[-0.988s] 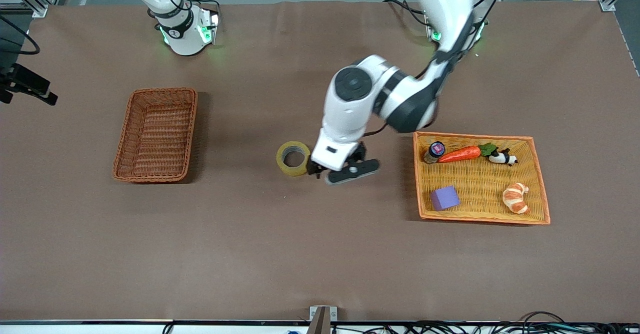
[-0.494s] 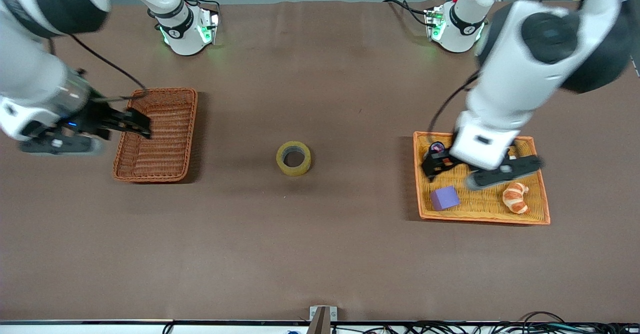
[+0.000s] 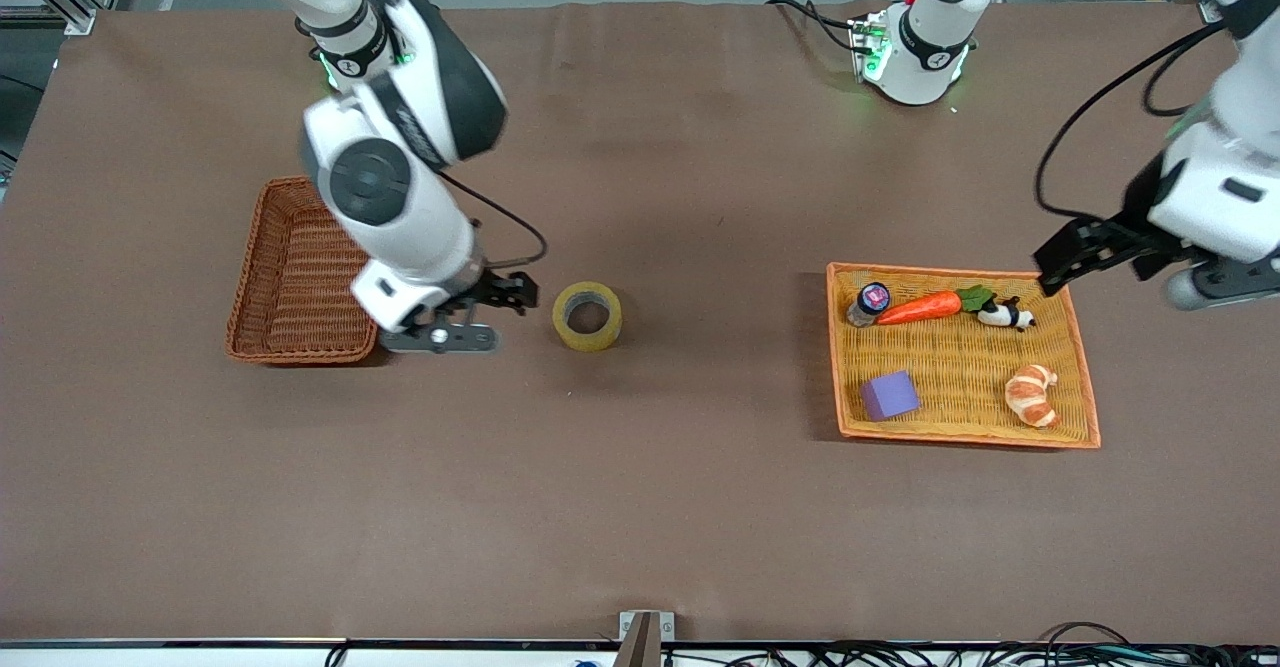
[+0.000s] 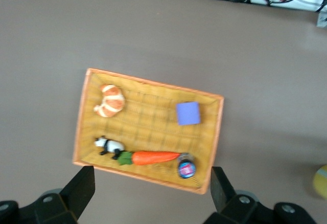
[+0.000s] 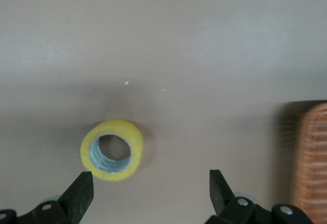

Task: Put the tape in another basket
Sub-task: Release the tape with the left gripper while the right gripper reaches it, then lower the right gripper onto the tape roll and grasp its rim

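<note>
One tape [image 3: 587, 316] lies flat on the bare brown table [image 3: 640, 507], its hole facing up, between the two containers and inside neither. The right wrist view shows the same roll [image 5: 112, 149] sitting clear of that gripper's fingers [image 5: 79, 196], off to the side of one of them and touching neither.

The right gripper [image 3: 505, 295] hangs over the table in the gap between the tape and the basket [image 3: 300, 272], its fingers spread wide and holding nothing. One basket is present, reddish-brown and narrow, with nothing visible in it; the right arm covers part of it.

The left gripper [image 3: 1078, 250] hangs at the corner of the orange-yellow tray [image 3: 960, 437] toward the left arm's end of the table, fingers spread wide, nothing between them. The left wrist view frames the tray [image 4: 82, 116] between the two fingers [image 4: 82, 191].

The one tray holds five items, one of each: a purple cube [image 3: 889, 395], a croissant [image 3: 1033, 394], a carrot [image 3: 925, 306], a small panda figure [image 3: 1003, 315], and a small bottle [image 3: 868, 303].
</note>
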Tool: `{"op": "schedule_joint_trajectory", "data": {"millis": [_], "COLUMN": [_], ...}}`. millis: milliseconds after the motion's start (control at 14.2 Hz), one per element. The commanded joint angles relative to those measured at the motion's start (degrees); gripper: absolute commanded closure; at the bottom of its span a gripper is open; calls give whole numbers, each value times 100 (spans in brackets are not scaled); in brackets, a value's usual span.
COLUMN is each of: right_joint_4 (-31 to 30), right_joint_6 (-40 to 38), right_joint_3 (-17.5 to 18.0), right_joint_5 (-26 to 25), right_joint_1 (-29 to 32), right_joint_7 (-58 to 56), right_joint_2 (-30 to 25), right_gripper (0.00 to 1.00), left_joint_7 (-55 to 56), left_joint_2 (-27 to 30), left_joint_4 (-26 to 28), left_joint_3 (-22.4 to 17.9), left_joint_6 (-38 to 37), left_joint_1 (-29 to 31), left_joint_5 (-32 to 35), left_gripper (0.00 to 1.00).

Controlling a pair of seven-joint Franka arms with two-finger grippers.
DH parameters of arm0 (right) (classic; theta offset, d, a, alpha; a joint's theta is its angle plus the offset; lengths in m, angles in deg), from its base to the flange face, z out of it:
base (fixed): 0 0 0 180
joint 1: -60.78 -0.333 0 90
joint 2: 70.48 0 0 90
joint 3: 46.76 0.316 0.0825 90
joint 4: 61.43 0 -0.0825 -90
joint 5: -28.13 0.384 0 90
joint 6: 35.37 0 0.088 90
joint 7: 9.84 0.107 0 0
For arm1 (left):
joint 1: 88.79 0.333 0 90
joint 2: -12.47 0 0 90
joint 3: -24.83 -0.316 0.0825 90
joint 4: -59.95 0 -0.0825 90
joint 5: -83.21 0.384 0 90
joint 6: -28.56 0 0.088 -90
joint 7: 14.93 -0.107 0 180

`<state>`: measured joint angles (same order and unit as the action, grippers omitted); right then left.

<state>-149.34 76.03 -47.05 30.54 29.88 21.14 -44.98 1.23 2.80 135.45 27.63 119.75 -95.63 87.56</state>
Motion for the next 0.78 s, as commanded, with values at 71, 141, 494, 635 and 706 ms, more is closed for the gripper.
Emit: {"op": "schedule_joint_trajectory", "data": {"millis": [71, 141, 494, 635, 706], "right_joint_4": [-279, -392, -1438, -1448, -1457], "right_joint_6": [680, 873, 2358, 2561, 2658], "right_joint_3": [-76, -76, -76, -76, -76], "right_joint_5": [-91, -135, -188, -188, -188], "right_joint_1": [-451, -496, -742, -838, -909], "right_joint_7": [198, 198, 198, 198, 198], "right_joint_2": [560, 658, 764, 948, 1027], "right_gripper": [0, 0, 0, 0, 0], "left_joint_7": [-665, -806, -1096, -1132, -1141], "left_joint_2": [895, 1010, 1125, 1081, 1073], "left_joint_4": [956, 1062, 1072, 1072, 1063], "left_joint_3": [37, 28, 28, 28, 28], "left_joint_6": [-23, -23, -234, -225, -208], "left_joint_1": [298, 332, 509, 509, 500], "left_joint_5": [-40, -40, -40, -40, -40], "left_gripper": [0, 0, 0, 0, 0]}}
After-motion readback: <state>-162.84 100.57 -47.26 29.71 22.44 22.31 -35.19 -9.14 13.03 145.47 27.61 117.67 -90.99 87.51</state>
